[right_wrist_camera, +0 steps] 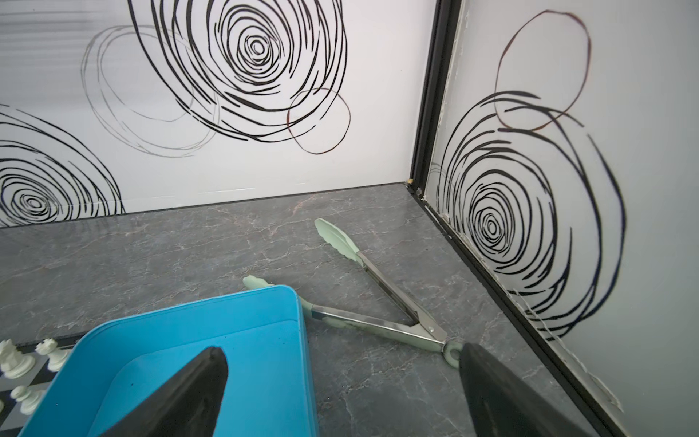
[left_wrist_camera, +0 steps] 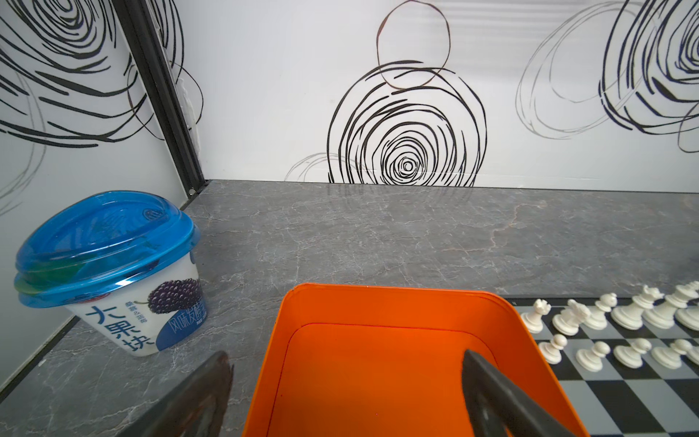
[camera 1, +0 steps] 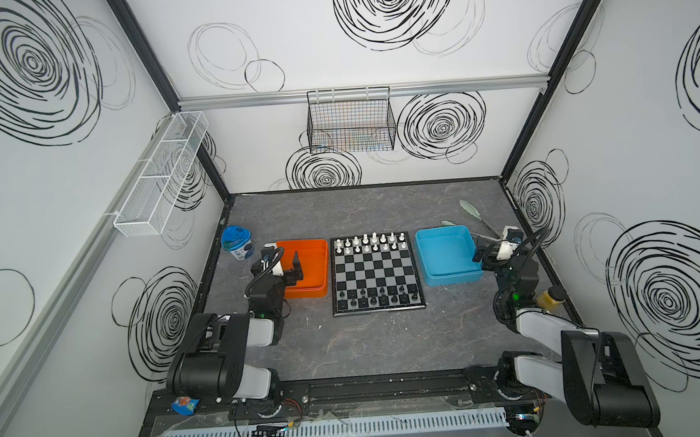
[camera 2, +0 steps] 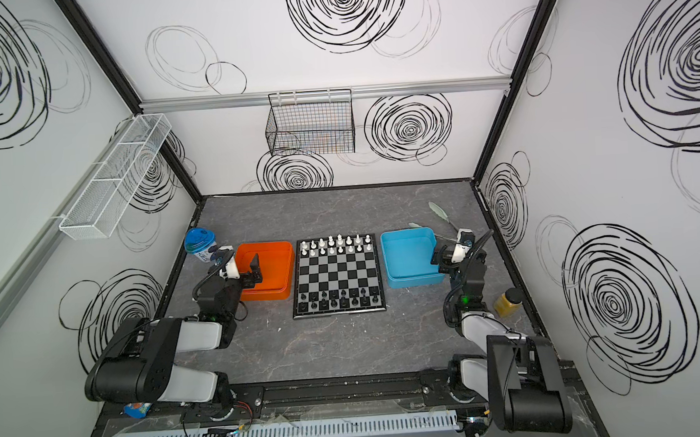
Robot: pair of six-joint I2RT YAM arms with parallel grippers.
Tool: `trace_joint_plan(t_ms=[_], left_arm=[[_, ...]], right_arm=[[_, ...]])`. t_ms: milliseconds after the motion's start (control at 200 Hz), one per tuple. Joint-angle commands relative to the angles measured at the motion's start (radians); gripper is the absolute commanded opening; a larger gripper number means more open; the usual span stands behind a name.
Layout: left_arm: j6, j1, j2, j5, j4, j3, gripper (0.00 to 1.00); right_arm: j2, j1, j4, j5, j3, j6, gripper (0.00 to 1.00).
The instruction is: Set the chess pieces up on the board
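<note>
1. Board (camera 1: 376, 274): at the centre of the bench (camera 1: 368, 347), between the orange tray (camera 1: 314, 271) and the blue tray (camera 1: 446, 259), and set square in both top views.
2. White chess pieces (camera 1: 365, 240): upright in the two far ranks. Black chess pieces (camera 1: 383, 300): in the two near ranks. The four middle ranks are bare. The black men are too small and dark to count or identify.
3. Both trays show bare floors in the wrist views (orange tray (left_wrist_camera: 359, 378), blue tray (right_wrist_camera: 257, 340)), and no piece lies loose on the bench. Judgement: placing looks finished or nearly so, and the step in hand is to check the ranks and clear the arms away.
4. Left jaws: spread wide and empty, straddling the orange tray's wall on the side of the yoghurt cup (left_wrist_camera: 109, 272). One finger is over the tray floor, the other over the bench.
5. Right jaws: spread wide and empty, straddling the blue tray's outer wall. The outer finger is near the looped end of the tongs (right_wrist_camera: 378, 291).
6. Good practice: raise each arm straight up before drawing it back. A finger inside a tray could otherwise hook the wall and push the tray against the board. The right arm should also pass clear of the tongs.
7. The chessmen look light and closely spaced, so a nudge would probably topple several. Any correction is best made from above, one piece at a time, with the jaws narrowed to spare the neighbours.
</note>
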Motion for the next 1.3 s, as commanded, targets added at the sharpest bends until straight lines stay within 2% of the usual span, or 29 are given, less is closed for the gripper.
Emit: trace_joint_plan(t_ms=[0, 55, 150, 230, 255, 310, 370, 440, 510, 570, 625, 675, 901, 1296], left_arm=[[0.005, 0.01, 0.013, 0.032, 0.11, 0.001, 0.97], [0.019, 0.002, 0.044, 0.045, 0.205, -0.028, 0.97], [0.015, 0.004, 0.041, 0.047, 0.211, -0.036, 0.97], [0.015, 0.007, 0.04, 0.05, 0.21, -0.035, 0.97], [0.015, 0.007, 0.039, 0.051, 0.206, -0.036, 0.97], [0.014, 0.006, 0.04, 0.05, 0.208, -0.036, 0.97], [0.015, 0.005, 0.037, 0.049, 0.204, -0.035, 0.97], [0.014, 0.006, 0.037, 0.05, 0.205, -0.036, 0.97], [0.014, 0.008, 0.039, 0.052, 0.206, -0.036, 0.97], [0.015, 0.008, 0.039, 0.055, 0.207, -0.035, 0.97], [0.014, 0.008, 0.039, 0.054, 0.206, -0.036, 0.97], [0.015, 0.007, 0.039, 0.051, 0.206, -0.037, 0.97], [0.014, 0.007, 0.039, 0.049, 0.207, -0.036, 0.97], [0.009, 0.015, 0.039, 0.068, 0.21, -0.038, 0.97]], right_arm=[[0.051, 0.009, 0.147, -0.036, -0.067, -0.017, 1.0], [0.086, 0.015, 0.158, -0.041, -0.043, 0.005, 1.0], [0.206, 0.025, 0.208, -0.049, -0.016, -0.007, 1.0], [0.326, 0.049, 0.388, -0.033, -0.036, -0.056, 1.0], [0.338, 0.047, 0.421, -0.007, -0.043, -0.031, 1.0], [0.328, 0.039, 0.36, 0.009, -0.016, -0.005, 1.0], [0.297, 0.034, 0.164, 0.029, 0.047, 0.026, 1.0], [0.317, 0.033, 0.286, 0.029, 0.009, 0.018, 1.0], [0.297, 0.033, 0.183, 0.04, 0.04, 0.032, 1.0], [0.306, 0.038, 0.246, 0.04, 0.021, 0.02, 1.0], [0.293, 0.041, 0.197, 0.024, 0.031, 0.013, 1.0], [0.291, 0.046, 0.247, 0.003, 0.011, -0.006, 1.0], [0.293, 0.026, 0.231, -0.053, 0.019, -0.002, 1.0], [0.297, 0.014, 0.221, -0.07, 0.027, 0.002, 1.0]])
